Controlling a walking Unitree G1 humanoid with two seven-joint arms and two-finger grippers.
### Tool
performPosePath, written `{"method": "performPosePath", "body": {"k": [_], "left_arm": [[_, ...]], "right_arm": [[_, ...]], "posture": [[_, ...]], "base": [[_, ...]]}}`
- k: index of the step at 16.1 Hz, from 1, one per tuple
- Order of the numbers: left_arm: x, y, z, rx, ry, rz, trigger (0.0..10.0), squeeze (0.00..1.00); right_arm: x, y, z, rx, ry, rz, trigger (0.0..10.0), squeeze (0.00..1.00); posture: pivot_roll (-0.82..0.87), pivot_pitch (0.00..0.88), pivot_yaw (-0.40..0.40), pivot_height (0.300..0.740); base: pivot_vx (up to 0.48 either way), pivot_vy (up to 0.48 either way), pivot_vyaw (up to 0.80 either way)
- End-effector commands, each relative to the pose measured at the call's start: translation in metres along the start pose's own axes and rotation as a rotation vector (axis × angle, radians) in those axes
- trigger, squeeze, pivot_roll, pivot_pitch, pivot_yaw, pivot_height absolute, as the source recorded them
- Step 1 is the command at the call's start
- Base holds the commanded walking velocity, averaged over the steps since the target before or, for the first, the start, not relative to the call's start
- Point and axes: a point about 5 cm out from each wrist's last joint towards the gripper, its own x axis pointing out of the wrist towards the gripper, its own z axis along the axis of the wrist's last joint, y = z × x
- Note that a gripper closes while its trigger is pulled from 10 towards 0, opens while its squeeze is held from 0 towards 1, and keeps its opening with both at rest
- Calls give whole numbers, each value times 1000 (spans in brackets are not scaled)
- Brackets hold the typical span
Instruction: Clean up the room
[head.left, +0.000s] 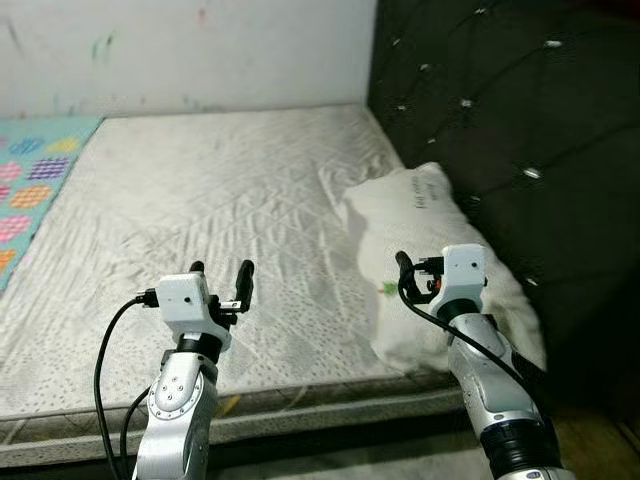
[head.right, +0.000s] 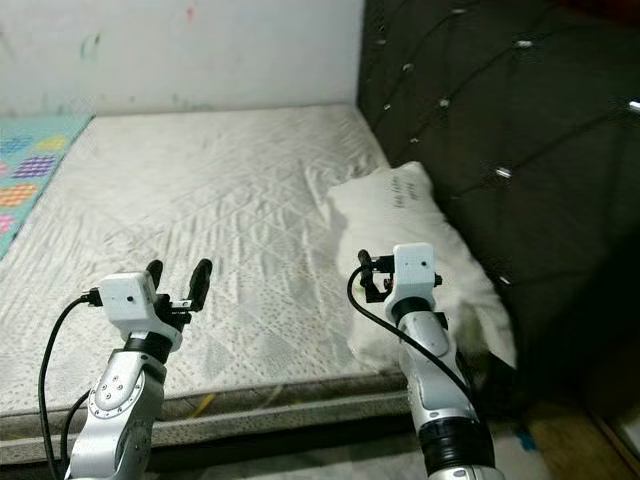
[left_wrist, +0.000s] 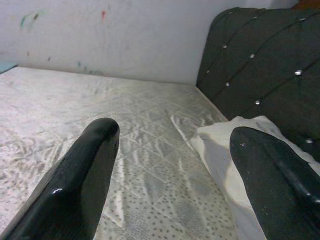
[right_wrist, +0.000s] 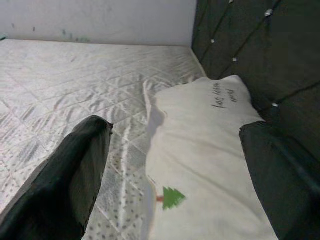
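A white pillow with a small green tree print and dark lettering lies at the right end of the quilted white mattress, against the headboard. My right gripper hovers open over the pillow's near end, fingers spread wide and holding nothing. My left gripper is raised above the mattress's front edge, left of the pillow. It is also open and empty, with one finger over bare sheet.
A dark tufted headboard rises along the right side. A white wall with small paint marks closes the far side. A colourful patterned mat lies at the far left. Wooden floor shows at the lower right.
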Motion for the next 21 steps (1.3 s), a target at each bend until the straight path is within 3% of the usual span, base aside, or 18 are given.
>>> {"method": "performPosePath", "body": {"k": [1,7,10,11,14,18,21], "left_arm": [[1,1,5,9,-17,-5,10000,0],[1,1,4,9,-9,-1,10000,0],[4,2,2,16,11,54,10000,0],[4,2,3,9,5,53,10000,0],[5,5,7,13,-8,48,10000,0],[1,3,5,11,-8,46,10000,0],[0,1,4,10,-3,42,10000,0]], "right_arm": [[2,2,2,2,-3,5,10000,0],[1,2,-1,-3,10,7,10000,0],[1,3,-2,-13,18,17,10000,0],[1,6,-2,-90,5,8,10000,0],[3,9,2,-6,-8,8,10000,0],[3,10,4,-92,-22,42,10000,0],[2,12,2,-70,-18,57,10000,0]], "posture": [[-129,0,38,740],[-131,0,42,740],[-132,0,45,740],[-132,0,47,740],[-134,0,51,740],[-132,0,42,740],[-131,0,39,740]], "base": [[386,0,0],[363,0,0],[0,0,0],[0,0,0],[0,0,0],[0,385,0],[0,475,0]]}}
